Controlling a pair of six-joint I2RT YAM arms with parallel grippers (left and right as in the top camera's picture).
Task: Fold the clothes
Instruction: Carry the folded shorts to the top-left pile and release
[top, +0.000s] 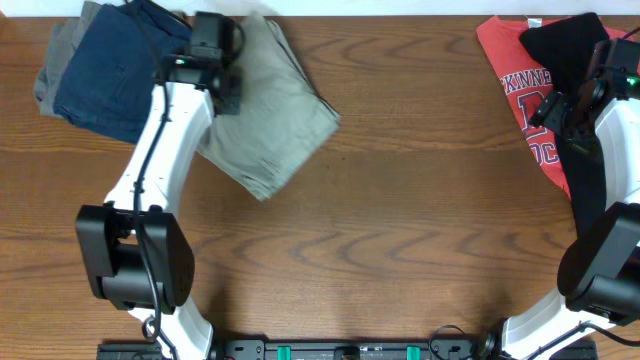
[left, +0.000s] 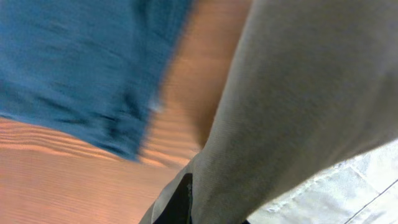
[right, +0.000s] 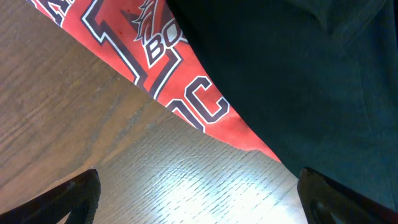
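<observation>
The tan khaki trousers (top: 275, 110) hang folded above the back left of the table. My left gripper (top: 226, 88) holds them at their left edge. In the left wrist view the khaki cloth (left: 298, 99) drapes over my left gripper (left: 199, 211), which appears shut on it. Only one black finger shows. A red white-printed T-shirt (top: 515, 75) lies at the back right with black trousers (top: 565, 45) on top. My right gripper (top: 558, 108) hovers over them. In the right wrist view it (right: 205, 199) is open and empty above bare wood, beside the shirt (right: 186, 93) and the black trousers (right: 298, 68).
A navy garment (top: 110, 70) lies on a grey one (top: 55, 65) at the back left corner, just left of the khaki trousers. The navy one also shows in the left wrist view (left: 74, 62). The wooden table (top: 400, 230) extends to the front.
</observation>
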